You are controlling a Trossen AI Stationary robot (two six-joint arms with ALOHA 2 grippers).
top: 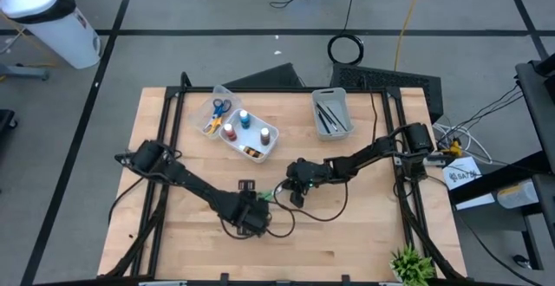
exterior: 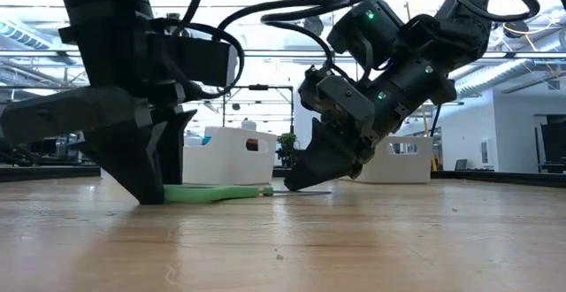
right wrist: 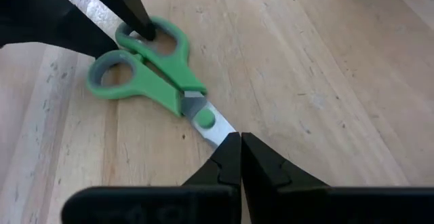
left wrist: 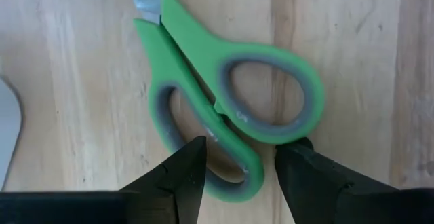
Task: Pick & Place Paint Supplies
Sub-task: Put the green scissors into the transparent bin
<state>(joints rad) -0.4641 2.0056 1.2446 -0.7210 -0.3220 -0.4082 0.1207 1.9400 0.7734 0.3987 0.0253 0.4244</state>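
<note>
Green-handled scissors [left wrist: 224, 108] lie flat on the wooden surface [left wrist: 352, 47], mid-table. Left gripper [left wrist: 239, 170] jaws straddle one handle loop, half spread. Right gripper [right wrist: 241, 157], jaws pressed together, pins the blade tip. Next, I judge: pinch, lift.

My counter [top: 347, 243]: pale wooden butcher-block top with visible plank seams, edged by a black frame.

Lying directly on it:
- green-handled scissors [left wrist: 217, 95], flat near the middle, grey-lined finger loops, blades closed. My left tool [left wrist: 237, 173] stands on the wood with one finger through a loop and one outside it; my right tool [right wrist: 241, 157], fingers pressed together, rests its tips at the blade end.
- clear plastic bin [top: 245, 127], toward the far side on my left, holding yellow-and-blue scissors, and beside it a white bin holding small paint bottles.
- white bin [top: 330, 113], far side, right of those two, holding thin dark paintbrushes.
</note>
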